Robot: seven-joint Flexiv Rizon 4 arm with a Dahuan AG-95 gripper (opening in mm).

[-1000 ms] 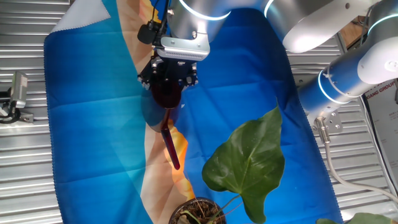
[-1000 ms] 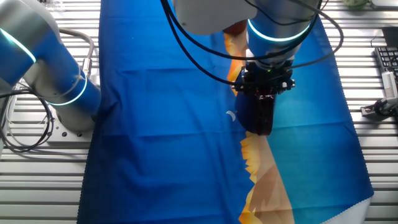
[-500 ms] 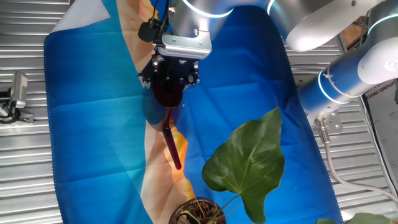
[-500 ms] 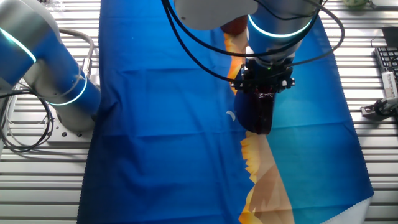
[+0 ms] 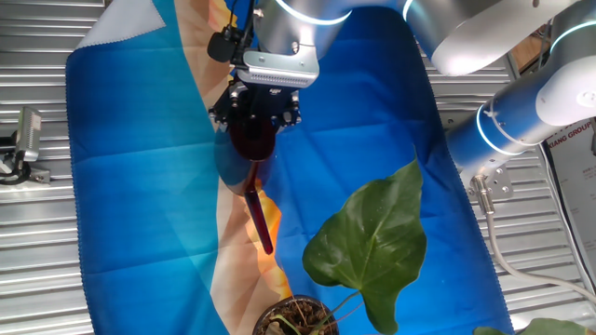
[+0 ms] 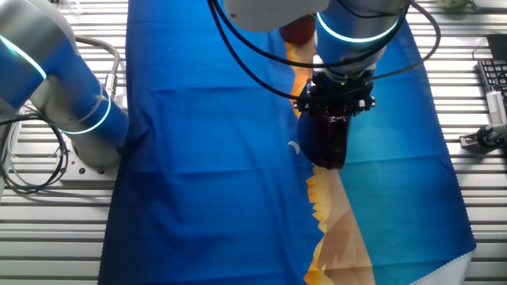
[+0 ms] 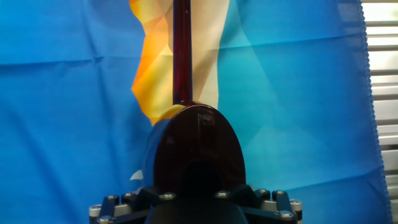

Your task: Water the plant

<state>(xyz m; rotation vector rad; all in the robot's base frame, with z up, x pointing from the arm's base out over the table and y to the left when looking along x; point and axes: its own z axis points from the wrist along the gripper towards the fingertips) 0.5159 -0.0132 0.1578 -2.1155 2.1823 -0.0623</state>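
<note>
One small change: your gripper (image 5: 255, 119), clamped on the watering can (image 5: 252, 149), has risen slightly; spout still points at 6 o'clock, short of the plant (image 5: 368, 244).

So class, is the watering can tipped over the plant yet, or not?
Not yet: the watering can, held in the gripper, has its spout end short of the plant.

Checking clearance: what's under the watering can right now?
Under the watering can lies only the blue and orange cloth; its spout points toward the plant, not yet over the pot. The cloth directly beneath the can body is covered, but the fingers are visible.
</note>
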